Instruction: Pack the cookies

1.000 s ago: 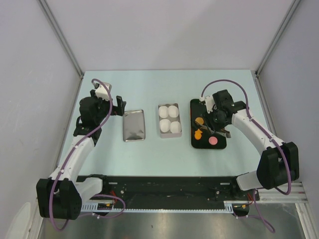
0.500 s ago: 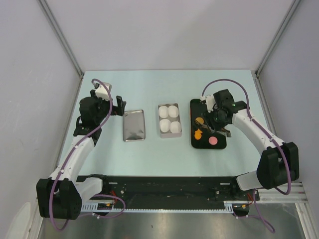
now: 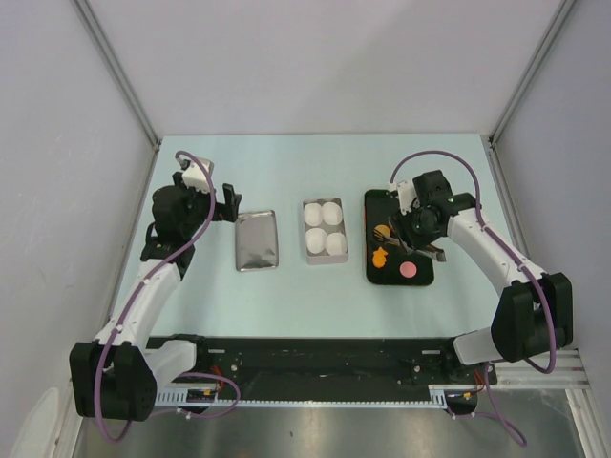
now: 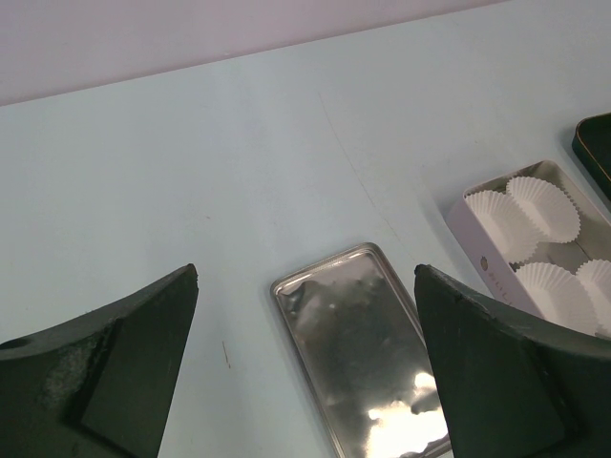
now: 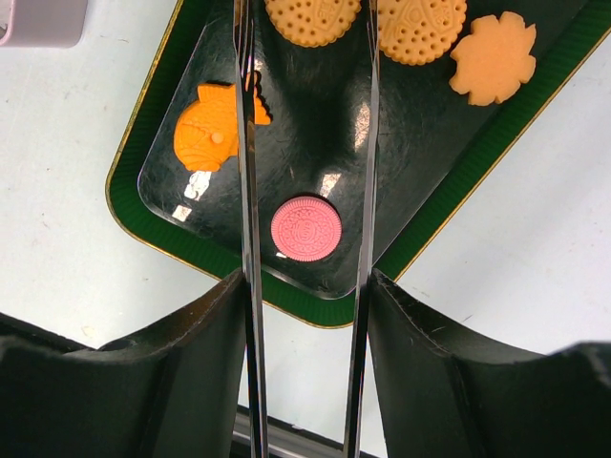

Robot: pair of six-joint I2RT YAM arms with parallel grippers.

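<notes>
Your right gripper (image 5: pixel 307 86) stands open over the dark tray (image 5: pixel 449 205), blades apart; the pink cookie (image 5: pixel 305 229) lies between them, clear of both; the orange cookies (image 5: pixel 212 126) lie left and ahead (all on that tray); your left gripper (image 4: pixel 305 277) is open, empty, a steel tray (image 4: pixel 358 353) just ahead.

Cookies (image 5: pixel 305 229) on tray (image 5: pixel 315 134), right of cups (image 3: pixel 314 216)

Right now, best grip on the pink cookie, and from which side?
Pinch the pink cookie across its round rim, coming straight down: it lies flat on the tray, apart from the orange cookies, so only its thin edge can be pinched. The open right gripper hangs over that tray.
</notes>
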